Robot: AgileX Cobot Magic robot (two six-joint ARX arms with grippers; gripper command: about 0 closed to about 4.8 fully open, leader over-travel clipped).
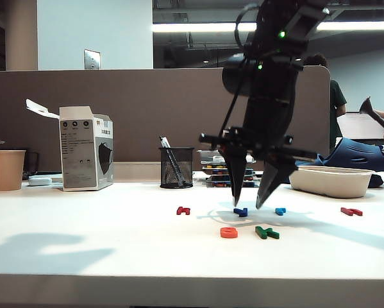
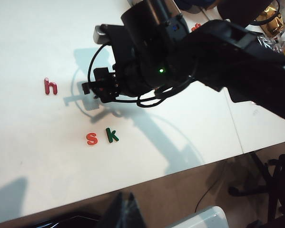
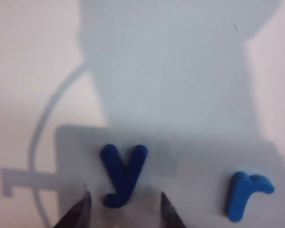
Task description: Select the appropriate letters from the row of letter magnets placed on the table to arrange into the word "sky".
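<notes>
Step in hand: pick up the dark blue "y" [image 3: 123,175] to complete "sky". The orange "s" [image 1: 229,232] and green "k" [image 1: 267,232] already lie side by side at lower centre of the exterior view, near the front edge of the tabletop [image 1: 83,256].

The right gripper [image 1: 250,204] points down at centre frame with its jaws open, their tips just above the tabletop. In the right wrist view the "y" lies between the two tips, its tail toward them and its arms pointing away. Whether the tips touch the surface cannot be told.

To do this well, centre the jaws on the stem of the "y", lower until the tips meet the tabletop, then close. The magnet is thin and flat, so a high grip will likely slip off. Keep clear of the light blue "r" [image 3: 247,194], which lies just beside the "y".

The left gripper is not in the exterior view; it is shut and empty. The dark red "h" [image 2: 50,86] lies at left in the left wrist view, well apart.
</notes>
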